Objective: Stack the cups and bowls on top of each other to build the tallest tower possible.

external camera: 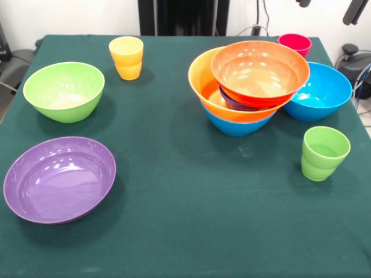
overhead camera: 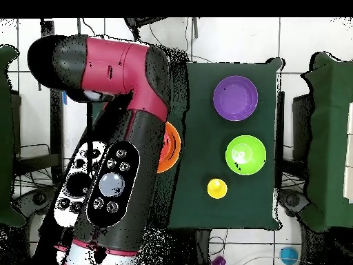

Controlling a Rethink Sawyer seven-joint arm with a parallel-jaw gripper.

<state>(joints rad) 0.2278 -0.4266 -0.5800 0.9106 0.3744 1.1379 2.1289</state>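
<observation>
Desk (external camera: pixel 191 231), front view, left to right: purple bowl (external camera: pixel 59 178) and lime green bowl (external camera: pixel 64 91) by the left edge, yellow cup (external camera: pixel 126 57) at the far edge. The tower (external camera: pixel 249 87) leans right of centre, orange-red bowl (external camera: pixel 260 72) topmost. We judge all light, stiff, slippery; pinch rims. Claw is open, well above the table.

Front camera faces the table (external camera: pixel 174 191); overhead camera looks straight down.
</observation>
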